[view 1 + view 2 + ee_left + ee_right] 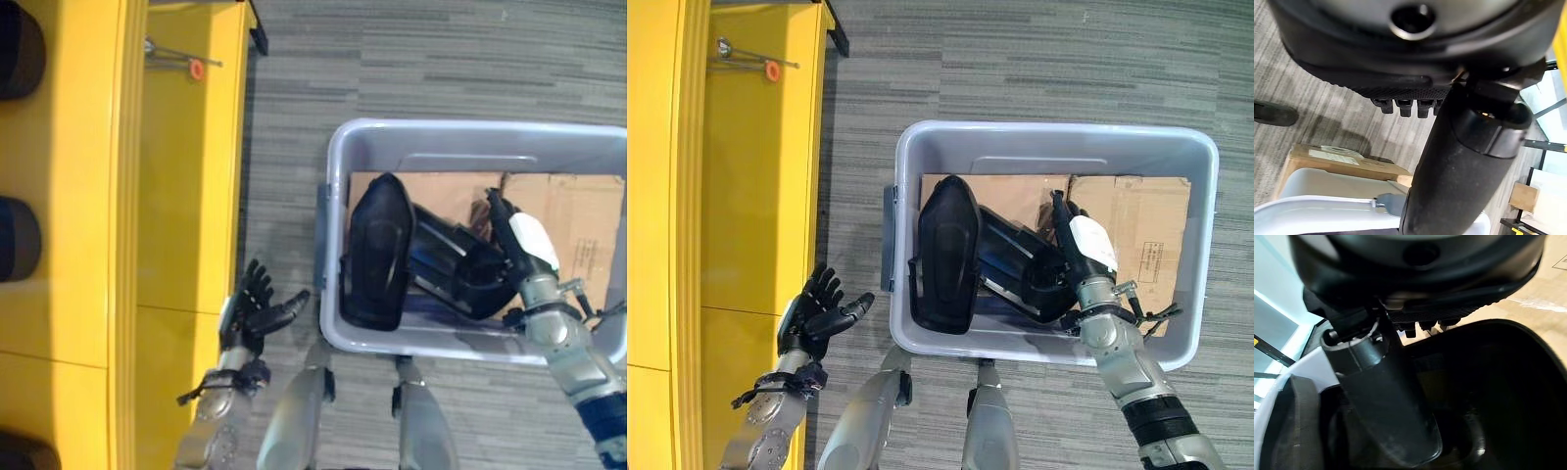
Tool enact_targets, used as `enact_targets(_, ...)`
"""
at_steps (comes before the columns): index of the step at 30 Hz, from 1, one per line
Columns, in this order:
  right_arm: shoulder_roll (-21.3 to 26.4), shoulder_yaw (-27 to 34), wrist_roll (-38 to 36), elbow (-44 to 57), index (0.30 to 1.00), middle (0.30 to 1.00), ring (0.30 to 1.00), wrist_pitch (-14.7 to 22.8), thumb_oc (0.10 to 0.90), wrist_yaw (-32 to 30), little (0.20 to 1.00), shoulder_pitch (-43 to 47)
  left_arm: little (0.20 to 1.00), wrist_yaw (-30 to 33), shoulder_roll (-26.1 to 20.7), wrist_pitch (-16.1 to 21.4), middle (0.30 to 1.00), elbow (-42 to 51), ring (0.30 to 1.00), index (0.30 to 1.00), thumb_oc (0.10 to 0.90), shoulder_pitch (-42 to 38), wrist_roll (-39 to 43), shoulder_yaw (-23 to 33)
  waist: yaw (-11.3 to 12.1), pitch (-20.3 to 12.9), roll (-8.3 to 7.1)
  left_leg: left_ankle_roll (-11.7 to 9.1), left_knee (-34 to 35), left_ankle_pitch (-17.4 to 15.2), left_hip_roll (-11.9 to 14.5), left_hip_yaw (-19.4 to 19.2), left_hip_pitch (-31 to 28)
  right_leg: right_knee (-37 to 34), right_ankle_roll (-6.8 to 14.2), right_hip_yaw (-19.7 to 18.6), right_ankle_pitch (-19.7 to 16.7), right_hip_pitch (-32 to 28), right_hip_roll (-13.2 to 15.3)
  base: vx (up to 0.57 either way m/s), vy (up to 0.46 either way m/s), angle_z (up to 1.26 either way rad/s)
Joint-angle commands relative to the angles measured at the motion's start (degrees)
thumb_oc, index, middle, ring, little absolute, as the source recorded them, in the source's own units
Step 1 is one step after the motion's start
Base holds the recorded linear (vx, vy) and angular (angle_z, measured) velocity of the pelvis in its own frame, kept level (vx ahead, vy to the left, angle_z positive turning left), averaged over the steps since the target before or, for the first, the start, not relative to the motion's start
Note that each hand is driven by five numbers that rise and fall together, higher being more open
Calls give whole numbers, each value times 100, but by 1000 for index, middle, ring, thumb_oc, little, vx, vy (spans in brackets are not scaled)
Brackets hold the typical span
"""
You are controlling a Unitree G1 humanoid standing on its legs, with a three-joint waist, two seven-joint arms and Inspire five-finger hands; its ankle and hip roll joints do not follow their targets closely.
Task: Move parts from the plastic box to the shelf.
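your grey plastic box (1053,137) sits on the carpet floor (1019,59), just beside the yellow shelf (754,196). flat cardboard (1136,211) lines its bottom. two black parts lie inside: a tall shell part (942,257) leans by the box's left wall, and a long part (1024,269) lies across the middle, touching it. your right hand (1080,250) reaches into the box and rests on the long part; its fingers do not grip it. your left hand (818,311) hangs between the shelf and the box, fingers spread, holding nothing.
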State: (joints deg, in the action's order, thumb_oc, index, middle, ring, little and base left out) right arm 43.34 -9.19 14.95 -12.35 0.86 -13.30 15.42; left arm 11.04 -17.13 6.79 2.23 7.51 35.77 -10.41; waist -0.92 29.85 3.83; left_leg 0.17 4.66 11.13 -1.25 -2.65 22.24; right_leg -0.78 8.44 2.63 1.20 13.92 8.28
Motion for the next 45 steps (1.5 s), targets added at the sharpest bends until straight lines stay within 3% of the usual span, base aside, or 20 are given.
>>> enact_targets(1, 444, -40, 275, -211, 1000, 1000, 1000, 31, 900, -355, 1000, 489, 1000, 116, -1, 530, 1000, 404, 1000, 1000, 900, -130, 117, 165, 169, -6, -138, -601, 34, -129, 283, -221, -172, 12, 20, 357, -679, 668, 120, 0, 0, 0)
enact_targets(13, 408, -631, 937, -828, 1000, 1000, 1000, -94, 900, -447, 1000, 840, 1000, 224, -5, 648, 1000, 367, 1000, 1000, 900, -240, 100, 100, 275, -6, -104, -596, 34, -82, 291, -224, 238, 92, 24, 388, -692, 1092, 112, 0, 0, 0)
enact_targets(17, 475, -927, 966, -1407, 1000, 1000, 1000, -209, 900, -612, 1000, 1287, 1000, 284, -38, 736, 1000, 483, 1000, 1000, 900, -257, 125, 14, 356, -6, -64, -557, -22, 0, 294, -245, 637, 342, -11, 372, -635, 1607, 111, 0, 0, 0)
enact_targets(20, 517, -1086, 917, -1724, 1000, 1000, 1000, -272, 900, -750, 1000, 1567, 1000, 341, -80, 789, 1000, 556, 1000, 1000, 900, -221, 162, -22, 380, -6, -76, -508, -685, -222, 254, -237, 1394, 709, -78, 342, -546, 2219, 159, -53, -38, 0)
enact_targets(21, 498, -1164, 881, -1884, 528, 528, 528, -293, 563, -798, 528, 1695, 1000, 377, -88, 804, 1000, 597, 1000, 1000, 900, -208, 167, -17, 414, -6, -74, -485, -960, -309, 234, -231, 1796, 905, -109, 317, -500, 2580, 152, -50, -25, 2)
enact_targets(22, 503, -1210, 899, -1925, 300, 300, 300, -306, 400, -786, 300, 1751, 1000, 380, -89, 801, 1000, 602, 1000, 1000, 900, -208, 166, -7, 423, -6, -70, -476, -1031, -330, 241, -223, 1924, 997, -114, 309, -481, 2727, 145, -33, -22, 1)
enact_targets(31, 324, -1941, 1439, -2829, 300, 300, 300, -489, 400, -686, 300, 2288, 1000, 402, -77, 826, 1000, 586, 1000, 1000, 900, -438, 144, -130, 488, -6, -5, -462, -1130, -358, 282, -148, 2367, 1279, -137, 309, -359, 3274, 130, 12, -4, -6)
enact_targets(45, -54, -1960, 1293, -3540, 300, 300, 300, -635, 400, -862, 300, 2258, 1000, 518, -30, 869, 1000, 551, 1000, 1000, 900, -646, 178, -241, 482, -6, 27, -469, -918, -329, 288, -147, 2223, 1236, -141, 313, -335, 3290, 120, 11, 2, 11)
